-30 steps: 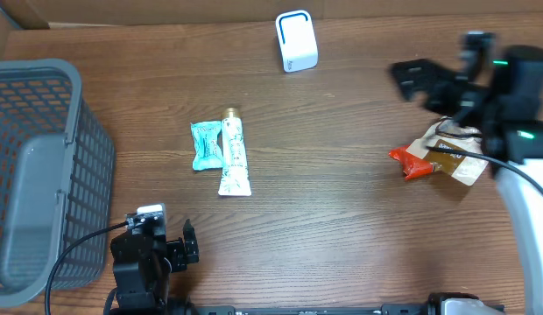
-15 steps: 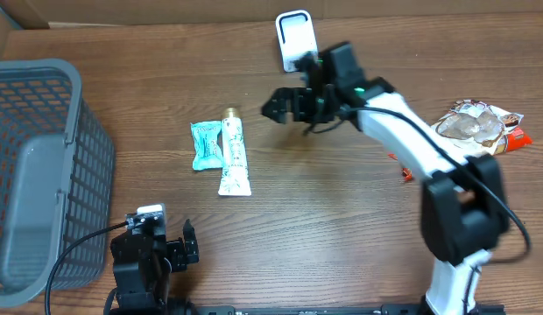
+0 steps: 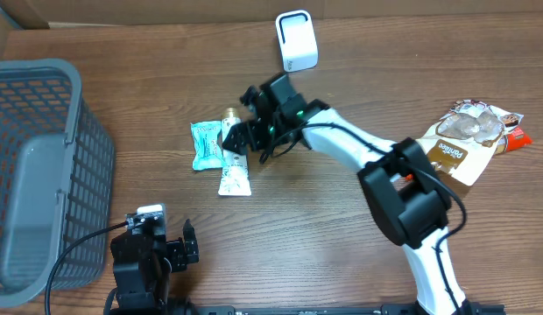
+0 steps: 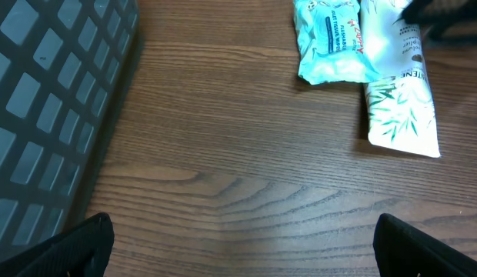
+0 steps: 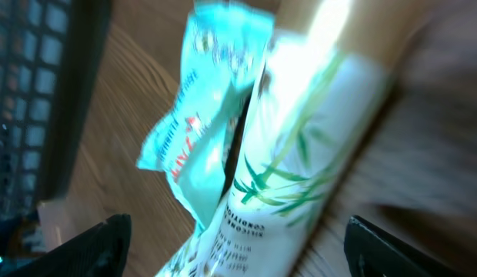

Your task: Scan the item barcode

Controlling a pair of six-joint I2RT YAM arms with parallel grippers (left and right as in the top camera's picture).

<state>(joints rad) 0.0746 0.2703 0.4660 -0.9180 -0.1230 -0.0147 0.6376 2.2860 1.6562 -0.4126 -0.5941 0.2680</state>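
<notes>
Nearest, the left gripper [image 3: 177, 248] sits parked by its base, fingers wide apart. Just beyond, the white bamboo-print tube [image 3: 236, 171] lies flat on the wooden table [image 3: 342, 249], just beside the teal foil sachet [image 3: 204, 144]. Here's the change: the right gripper [image 3: 243, 118], out over the brown snack bag [image 3: 464, 140] a second ago, now hovers at the tube's capped end, fingers apart and straddling it, nothing clamped yet. Pickup looks imminent. The white box scanner [image 3: 296, 41] waits at the far edge.

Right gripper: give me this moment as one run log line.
right gripper: open, over white tube | white tube: on table beside teal packet | left gripper: open
</notes>
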